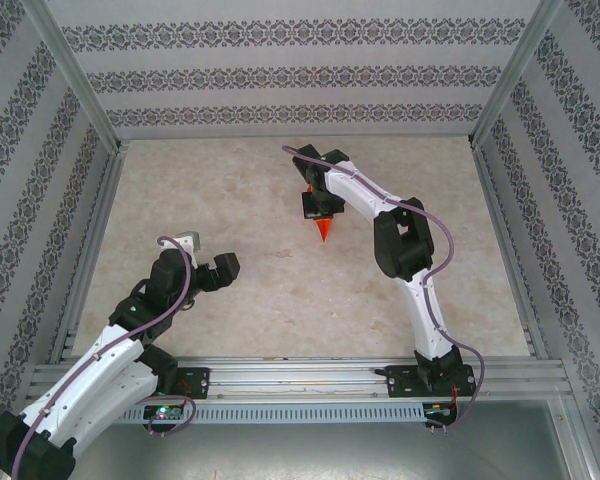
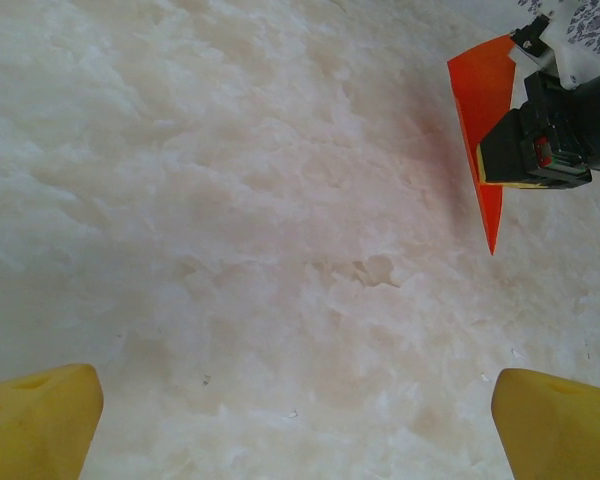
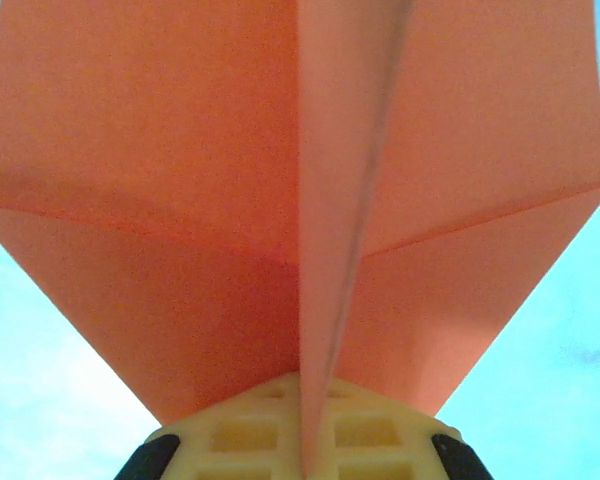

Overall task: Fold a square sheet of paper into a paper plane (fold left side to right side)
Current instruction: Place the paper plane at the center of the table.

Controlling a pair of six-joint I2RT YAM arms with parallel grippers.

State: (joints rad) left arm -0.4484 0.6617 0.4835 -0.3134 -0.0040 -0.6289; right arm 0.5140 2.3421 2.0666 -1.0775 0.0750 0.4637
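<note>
Left to right. The left gripper [image 1: 203,258] hangs over the near left part of the table [image 1: 280,300], a short way in from the near edge. Its jaws stand wide apart and hold nothing. In the left wrist view its two yellow fingertips [image 2: 35,420] sit at the lower corners of the frame, with bare marbled table [image 2: 260,260] between them.

The paper plane [image 1: 324,228] is over the far half of the table, about midway between the left and right edges. It is held by the right gripper [image 1: 318,206], whose arm reaches in from the near right. The left wrist view shows the plane [image 2: 478,110] roughly level, its sharp point directed toward the near edge of the table and its wider part clamped in the right gripper [image 2: 528,150]. Whether the point touches the surface cannot be told. A faint reddish cast lies on the table beside it.

In the right wrist view the plane [image 3: 180,200] spreads as two orange-red flaps on either side of a raised centre crease. That crease runs down into the closed yellow pads [image 3: 240,435], which pinch it between them.
</note>
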